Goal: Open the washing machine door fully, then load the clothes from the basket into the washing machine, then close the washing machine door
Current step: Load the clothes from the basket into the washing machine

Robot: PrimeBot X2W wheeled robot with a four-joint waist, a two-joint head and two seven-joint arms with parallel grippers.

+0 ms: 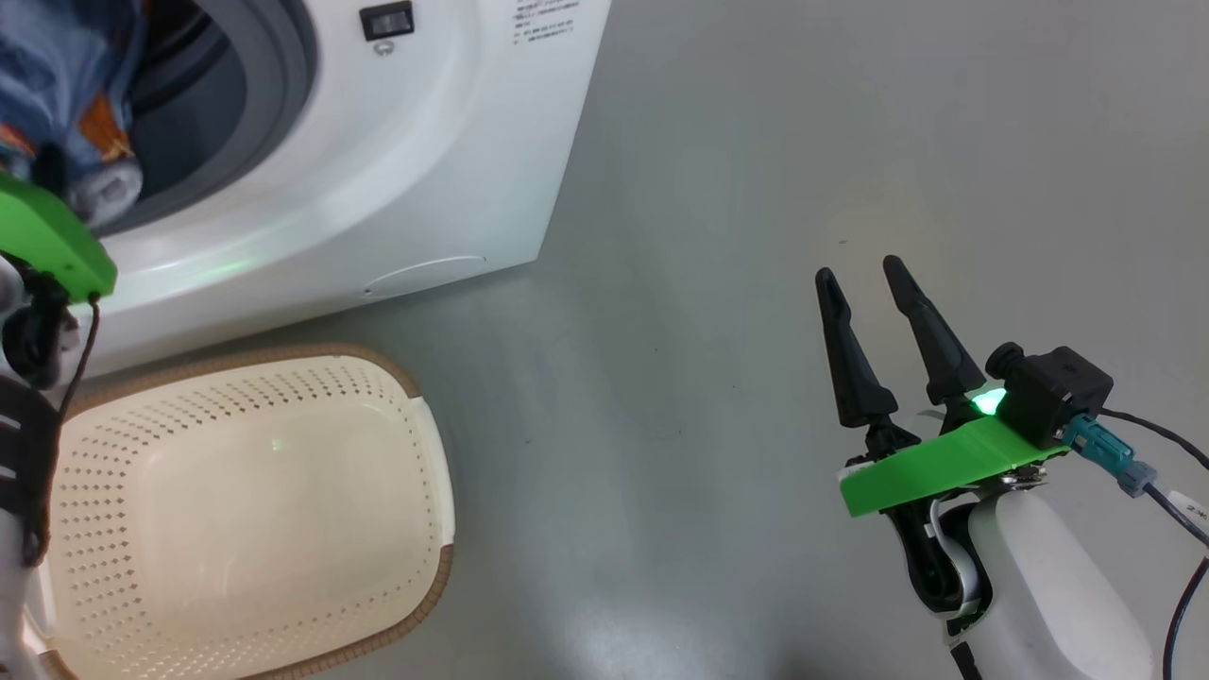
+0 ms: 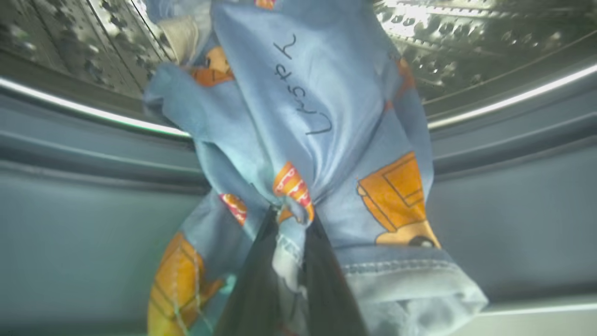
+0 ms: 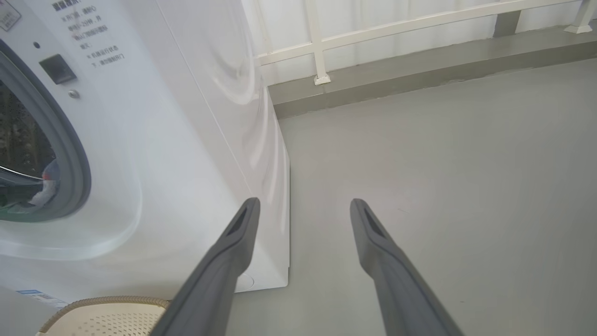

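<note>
The clothes (image 2: 298,116), light blue fabric with orange prints, hang in the mouth of the washing machine (image 1: 397,161), in front of the steel drum (image 2: 466,42) and over the grey gasket (image 2: 93,210). My left gripper (image 2: 291,217) is shut on them, pinching a fold between its dark fingers. From the head, the clothes (image 1: 66,85) sit in the opening at the top left, above my left wrist's green mount (image 1: 52,241). The basket (image 1: 246,491) stands below on the floor with nothing in it. My right gripper (image 1: 859,267) hangs open over bare floor, holding nothing. The washing machine door is out of view.
The grey floor (image 1: 708,283) stretches wide to the right of the machine. A white railing (image 3: 322,42) on a low kerb runs behind the washing machine (image 3: 186,140). The basket's rim (image 3: 102,303) sits close against the machine's front. A cable (image 1: 1171,444) trails from my right wrist.
</note>
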